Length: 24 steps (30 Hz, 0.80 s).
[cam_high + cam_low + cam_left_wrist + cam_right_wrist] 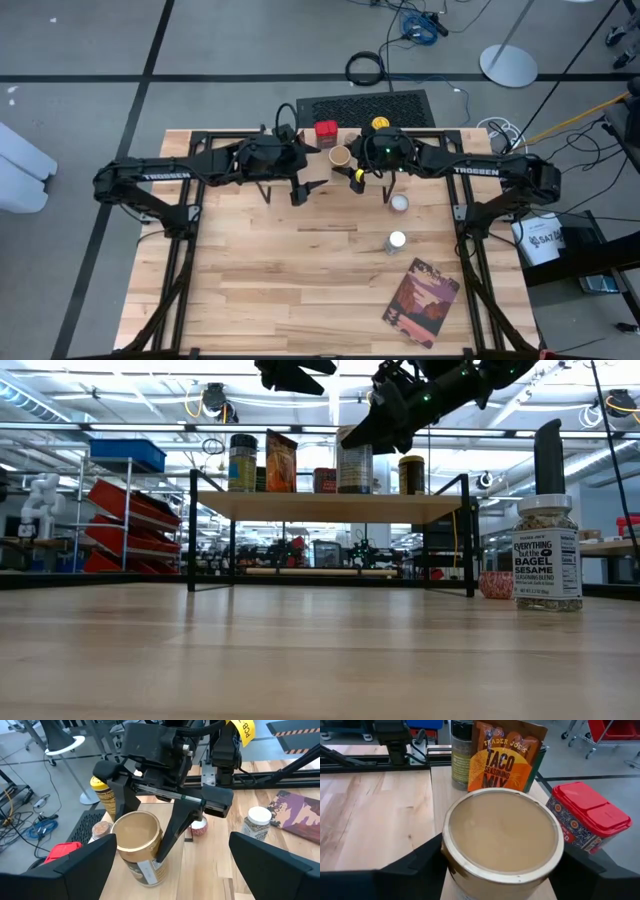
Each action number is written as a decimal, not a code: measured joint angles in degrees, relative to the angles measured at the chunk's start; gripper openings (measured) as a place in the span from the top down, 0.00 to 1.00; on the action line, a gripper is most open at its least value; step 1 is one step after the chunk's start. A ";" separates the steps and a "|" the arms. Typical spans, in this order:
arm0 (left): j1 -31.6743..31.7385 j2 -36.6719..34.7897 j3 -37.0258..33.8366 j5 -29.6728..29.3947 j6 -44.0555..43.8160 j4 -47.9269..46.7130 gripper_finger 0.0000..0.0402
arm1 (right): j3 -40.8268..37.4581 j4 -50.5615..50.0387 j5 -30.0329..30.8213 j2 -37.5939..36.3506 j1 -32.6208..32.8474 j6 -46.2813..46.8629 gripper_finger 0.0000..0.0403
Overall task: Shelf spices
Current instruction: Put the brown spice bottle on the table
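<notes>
The shelf (330,507) stands at the table's far side. On its plank are a black-capped jar (242,463), a taco seasoning packet (504,757), a red-lidded tin (587,817), a yellow-topped jar (380,124) and a tan-topped jar (502,835). My right gripper (502,855) is shut on the tan-topped jar. My left gripper (172,840) hangs open above the shelf's near side (305,187), left of that jar. A bagel seasoning jar (547,555) and a small white-lidded jar (399,203) stand on the table. My right gripper holds the tan-topped jar by its side wall just below the rim (445,857), pinched between the two fingers (172,830). The fingers come slanting down from the table's right. The jar stands upright with its base on the shelf plank (355,491).
A picture-covered book (420,300) lies near the table's near right corner. Bare wood spans the table's middle and left (260,270). A black grille (365,107) and cables lie on the floor beyond the far edge.
</notes>
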 joint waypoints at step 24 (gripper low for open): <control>-0.02 -6.58 -0.88 15.75 -9.19 0.62 0.01 | -0.01 0.71 -32.92 -9.73 0.18 3.93 0.33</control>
